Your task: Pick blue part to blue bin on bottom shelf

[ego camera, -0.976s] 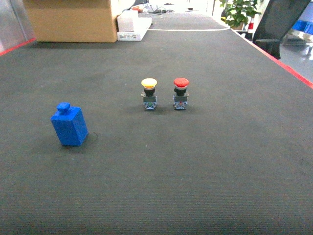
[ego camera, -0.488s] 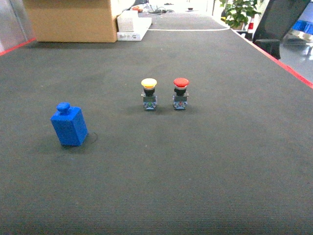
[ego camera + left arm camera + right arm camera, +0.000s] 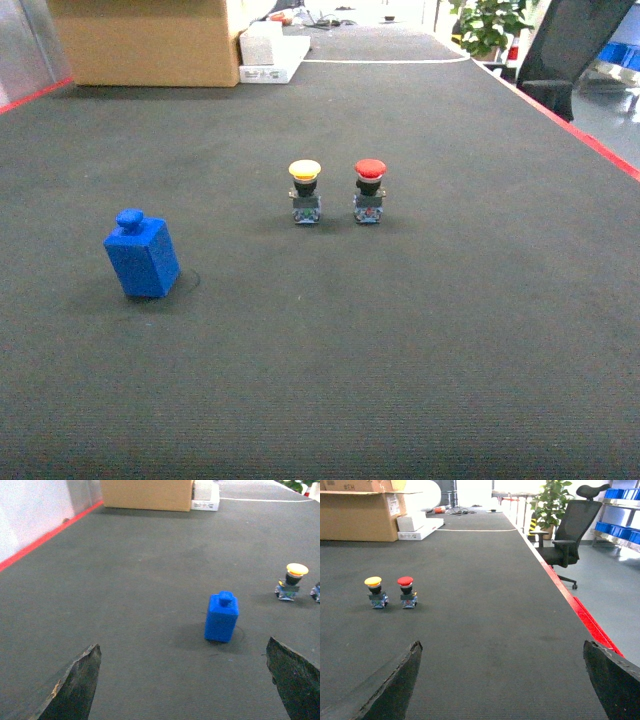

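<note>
Blue part (image 3: 141, 257) upright near counter's (image 3: 400, 350) left side, wide mat around it, both tools spread open, empty, no object moved since before.

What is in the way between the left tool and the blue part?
Nothing visible. In the left wrist view the blue part stands upright on bare dark mat, ahead of the open left tool. The yellow button sits off to the side, apart from it. The bin and shelf are not in that view.

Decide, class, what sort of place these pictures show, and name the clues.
Probably a workshop or storeroom: a cardboard box, blue bins on shelving by an office chair, and industrial push buttons on a dark mat.
</note>
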### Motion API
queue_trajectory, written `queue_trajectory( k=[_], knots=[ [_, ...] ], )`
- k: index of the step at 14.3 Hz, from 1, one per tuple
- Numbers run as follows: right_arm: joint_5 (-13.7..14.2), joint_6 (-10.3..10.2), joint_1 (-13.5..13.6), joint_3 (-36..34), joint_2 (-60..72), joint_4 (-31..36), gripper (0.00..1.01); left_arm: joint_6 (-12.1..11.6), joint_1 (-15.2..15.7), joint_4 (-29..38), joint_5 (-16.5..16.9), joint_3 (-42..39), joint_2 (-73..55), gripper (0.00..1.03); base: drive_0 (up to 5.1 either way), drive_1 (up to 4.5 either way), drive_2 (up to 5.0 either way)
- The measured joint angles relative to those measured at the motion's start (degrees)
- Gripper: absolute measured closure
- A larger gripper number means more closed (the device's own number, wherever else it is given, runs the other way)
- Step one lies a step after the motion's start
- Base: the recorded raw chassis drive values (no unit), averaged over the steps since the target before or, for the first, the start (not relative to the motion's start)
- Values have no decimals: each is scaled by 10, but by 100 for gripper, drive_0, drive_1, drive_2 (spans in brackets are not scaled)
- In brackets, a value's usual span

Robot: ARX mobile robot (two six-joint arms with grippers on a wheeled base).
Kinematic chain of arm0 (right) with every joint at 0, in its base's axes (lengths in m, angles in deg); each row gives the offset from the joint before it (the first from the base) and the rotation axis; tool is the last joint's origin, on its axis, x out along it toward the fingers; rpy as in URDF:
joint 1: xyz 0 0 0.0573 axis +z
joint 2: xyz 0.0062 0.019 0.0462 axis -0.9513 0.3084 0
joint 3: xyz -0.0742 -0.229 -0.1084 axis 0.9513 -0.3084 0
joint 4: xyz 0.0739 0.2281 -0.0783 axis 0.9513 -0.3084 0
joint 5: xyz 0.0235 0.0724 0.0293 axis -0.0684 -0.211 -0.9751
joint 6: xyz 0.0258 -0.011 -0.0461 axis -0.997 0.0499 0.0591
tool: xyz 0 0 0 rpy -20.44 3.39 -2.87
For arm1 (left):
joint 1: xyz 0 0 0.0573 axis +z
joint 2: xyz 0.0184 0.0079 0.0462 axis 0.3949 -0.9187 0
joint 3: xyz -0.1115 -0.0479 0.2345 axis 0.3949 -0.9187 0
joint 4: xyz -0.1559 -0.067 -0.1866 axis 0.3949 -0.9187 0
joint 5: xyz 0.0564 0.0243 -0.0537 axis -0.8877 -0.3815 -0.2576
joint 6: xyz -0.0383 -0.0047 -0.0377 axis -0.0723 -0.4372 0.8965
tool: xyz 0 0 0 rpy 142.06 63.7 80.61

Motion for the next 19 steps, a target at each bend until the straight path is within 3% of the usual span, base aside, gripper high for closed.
queue_trajectory(
  k=[2,4,6,8,14,17,19],
  knots=[
    [0,0,0,0,0,0,3,23,-12,160,40,41,-209,5,0,0,0],
    [0,0,0,0,0,0,3,52,-42,250,64,115,-369,5,0,0,0],
    [0,0,0,0,0,0,3,82,-56,266,95,180,-496,5,0,0,0],
    [0,0,0,0,0,0,3,93,-55,283,105,214,-563,5,0,0,0],
    [0,0,0,0,0,0,3,87,-43,298,118,314,-729,5,0,0,0],
    [0,0,0,0,0,0,3,62,-32,266,118,452,-868,5,0,0,0],
    [0,0,0,0,0,0,3,63,-34,255,118,476,-892,5,0,0,0]
  ],
)
